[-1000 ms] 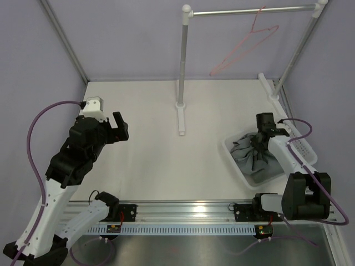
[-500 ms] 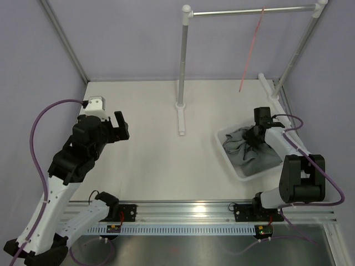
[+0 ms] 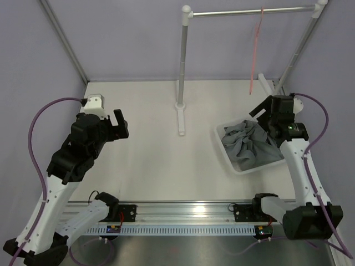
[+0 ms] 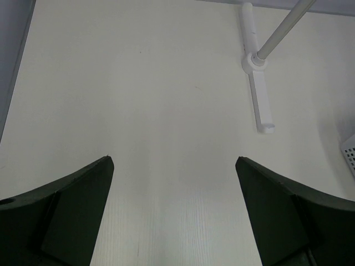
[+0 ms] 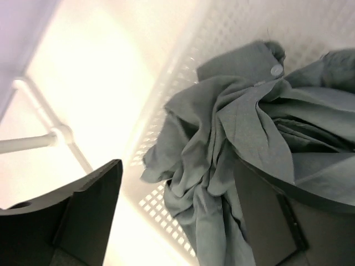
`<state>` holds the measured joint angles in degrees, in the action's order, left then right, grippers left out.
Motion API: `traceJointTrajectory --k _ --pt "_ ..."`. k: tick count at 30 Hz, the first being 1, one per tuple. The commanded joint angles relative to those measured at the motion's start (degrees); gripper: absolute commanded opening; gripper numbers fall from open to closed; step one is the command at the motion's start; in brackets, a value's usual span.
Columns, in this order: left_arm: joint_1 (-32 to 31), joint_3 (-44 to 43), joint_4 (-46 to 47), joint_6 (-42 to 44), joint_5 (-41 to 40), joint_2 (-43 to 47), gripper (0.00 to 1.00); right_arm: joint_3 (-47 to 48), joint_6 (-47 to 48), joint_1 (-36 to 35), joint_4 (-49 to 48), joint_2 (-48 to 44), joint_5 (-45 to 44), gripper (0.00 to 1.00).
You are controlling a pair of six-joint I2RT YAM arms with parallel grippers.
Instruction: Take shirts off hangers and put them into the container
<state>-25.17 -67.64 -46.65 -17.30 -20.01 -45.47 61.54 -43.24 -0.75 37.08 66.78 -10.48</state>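
The grey-green shirt (image 3: 248, 145) lies crumpled in the white mesh container (image 3: 235, 168) at the right of the table. In the right wrist view the shirt (image 5: 244, 127) fills the container (image 5: 183, 61), with a button showing on top. My right gripper (image 3: 265, 113) hovers over the container's far right corner. Its jaws stand wide open above the cloth (image 5: 177, 166), and the right finger's tip is clear of it. The pink hanger (image 3: 255, 50) hangs bare and edge-on from the rail. My left gripper (image 3: 119, 124) is open over bare table (image 4: 175, 160), far left.
The grey rail (image 3: 252, 11) rests on two posts. The left post's white foot (image 3: 181, 116) stands mid-table (image 4: 258, 94). The right post (image 3: 294, 55) slopes down behind the container. Purple cables loop beside both arms. A corner of the container (image 4: 349, 152) shows at the left wrist view's edge.
My right gripper opened, let go of the shirt and rose toward the far right corner of the container. The container slid a little left. The hanger swung to edge-on. The left arm stayed still.
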Motion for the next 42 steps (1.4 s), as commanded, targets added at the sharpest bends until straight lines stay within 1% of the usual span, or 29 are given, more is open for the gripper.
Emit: traceJointTrajectory --k 1,5,7,11,15,19,22,25,30,35,42 --pt "0.21 -3.38 2.27 1.48 -0.91 -0.14 0.99 6.13 9.03 -0.13 6.77 -7.34 -2.70 0.93" --pt "0.21 -5.05 2.09 2.44 -0.64 0.30 0.99 14.37 16.60 -0.13 9.94 -14.74 -4.63 0.95" --pt "0.21 -6.18 2.09 3.23 -0.73 0.73 0.99 17.55 21.15 -0.13 10.12 -18.94 -6.12 1.00" --pt "0.21 -8.29 2.01 4.82 -1.52 1.79 0.99 25.63 28.64 -0.13 8.19 -24.68 -6.83 0.99" --pt "0.21 -10.41 2.01 6.31 -1.96 3.19 0.99 29.51 34.35 -0.21 8.18 -28.63 -6.57 0.99" --pt "0.12 -11.20 1.92 7.98 -4.41 4.78 0.99 29.08 37.79 -0.21 7.83 -34.07 -5.25 0.99" --pt "0.21 -10.85 2.00 6.50 -6.61 6.18 0.99 27.06 39.81 -0.21 8.36 -37.15 -4.20 1.00" --pt "0.21 -9.71 2.01 4.82 -6.54 7.50 0.99 24.51 40.08 -0.12 8.36 -40.14 -3.50 1.00" --pt "0.12 -6.64 1.92 5.17 -6.45 9.52 0.99 21.17 39.82 -0.21 7.66 -44.45 -4.20 0.99" --pt "-0.14 -4.26 2.00 5.26 -5.57 10.23 0.99 19.50 39.29 -0.21 6.25 -46.13 -2.71 1.00" --pt "-0.67 -3.47 2.01 5.87 -5.30 10.58 0.99 18.09 38.76 -0.21 5.81 -47.18 -2.09 0.99"
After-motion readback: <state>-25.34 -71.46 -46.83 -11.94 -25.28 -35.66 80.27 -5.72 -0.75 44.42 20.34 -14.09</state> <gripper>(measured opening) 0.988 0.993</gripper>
